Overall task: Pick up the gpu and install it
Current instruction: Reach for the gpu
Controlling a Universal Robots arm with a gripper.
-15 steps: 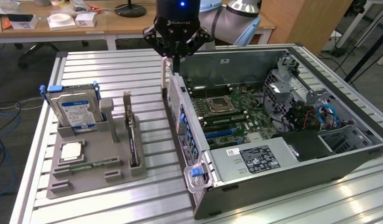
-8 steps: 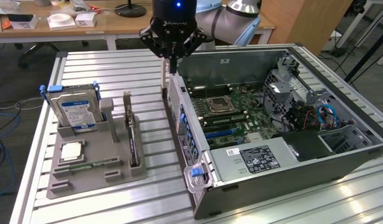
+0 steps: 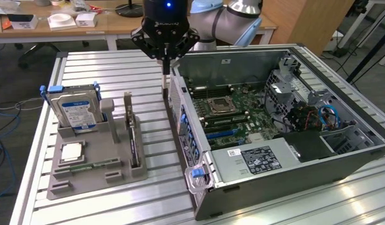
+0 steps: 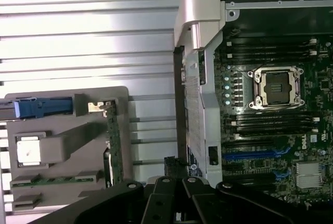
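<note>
The claw hangs pressed together and empty, tips down by the far end of the open case's left wall. The gpu is well apart from it, lower down and off to the exterior view's left, standing on its long edge in a slot of the grey holder, with the drive further out on that same side. The card looks light, thin and stiff, but fragile: bare circuitry and a contact edge. The safest hold is probably a pinch across its flat faces at the top edge, near the middle, so it lifts without tilting.
</note>
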